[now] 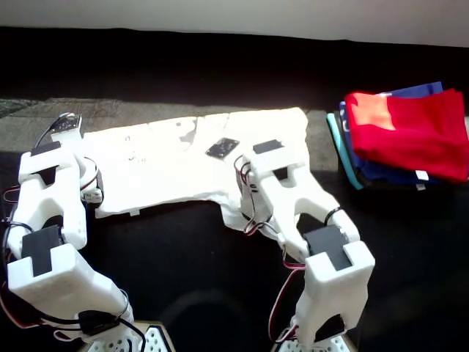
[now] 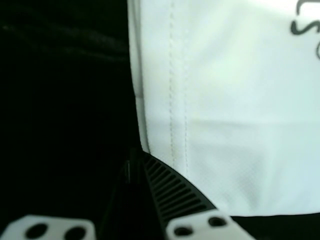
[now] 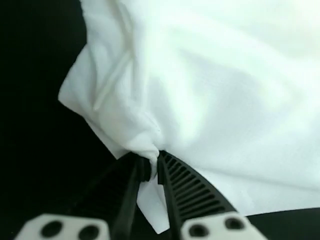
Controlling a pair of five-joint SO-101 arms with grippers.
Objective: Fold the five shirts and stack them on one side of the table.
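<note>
A white shirt (image 1: 176, 165) lies spread across the middle of the black table (image 1: 183, 257), with a small dark print near its far edge. My left gripper (image 2: 139, 159) is at the shirt's left end, shut on the corner of the stitched hem (image 2: 172, 125). My right gripper (image 3: 152, 162) is at the shirt's near edge on the right, shut on a bunched fold of white cloth (image 3: 145, 142). A stack of folded shirts (image 1: 410, 132) sits at the table's right side, red on top, blue and teal below.
Both white arms stand at the near edge, the left arm (image 1: 51, 220) beside the shirt's left end and the right arm (image 1: 308, 227) leaning over its right part. A dark strip of table runs between the shirt and the stack.
</note>
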